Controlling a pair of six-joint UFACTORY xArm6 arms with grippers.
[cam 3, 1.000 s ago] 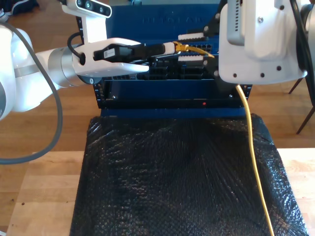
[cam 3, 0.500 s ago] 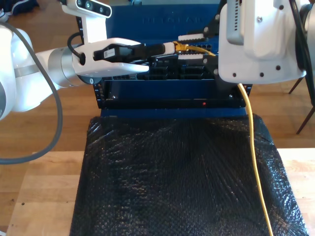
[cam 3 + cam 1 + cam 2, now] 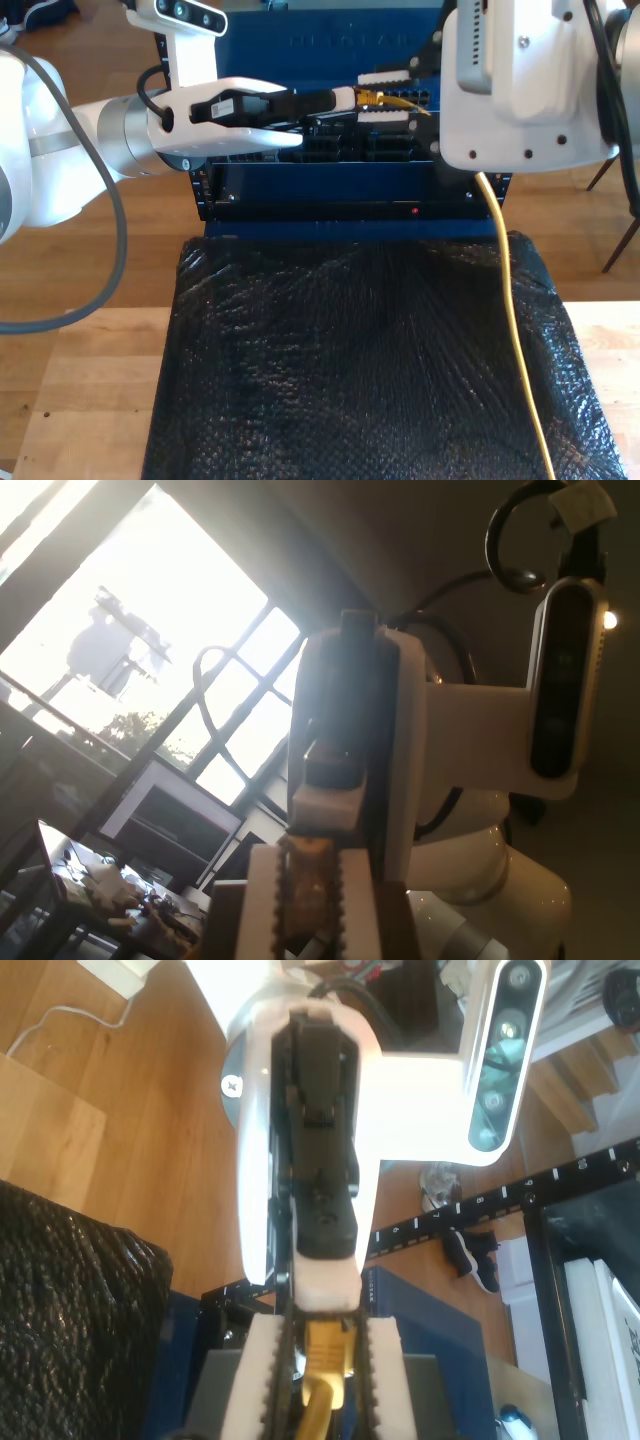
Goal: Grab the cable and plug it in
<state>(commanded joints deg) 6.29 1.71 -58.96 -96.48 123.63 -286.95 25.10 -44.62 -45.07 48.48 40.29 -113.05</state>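
The pale yellow cable (image 3: 515,330) runs up over the black mat, behind an arm's white housing, to its plug end (image 3: 366,96) in front of the rack. My first gripper (image 3: 350,97) reaches in from the exterior view's left. It is shut on the plug end (image 3: 308,890), which shows between its serrated pads (image 3: 262,900). My second gripper (image 3: 388,96) faces it from the exterior view's right. Its white serrated fingers (image 3: 386,76) stand above and below the cable with small gaps, so it is open. In the second wrist view the yellow plug boot (image 3: 326,1345) lies between those pads.
A blue equipment rack (image 3: 350,190) with rows of dark ports (image 3: 335,150) stands right behind both grippers. A black bubble-wrap mat (image 3: 360,360) covers the wooden table (image 3: 90,400) in front of it. Chair legs (image 3: 620,240) show at the exterior view's right edge.
The second arm's housing has shifted slightly toward the exterior view's left, and the hanging cable has swung with it. The first gripper and the plug end have stayed in place.
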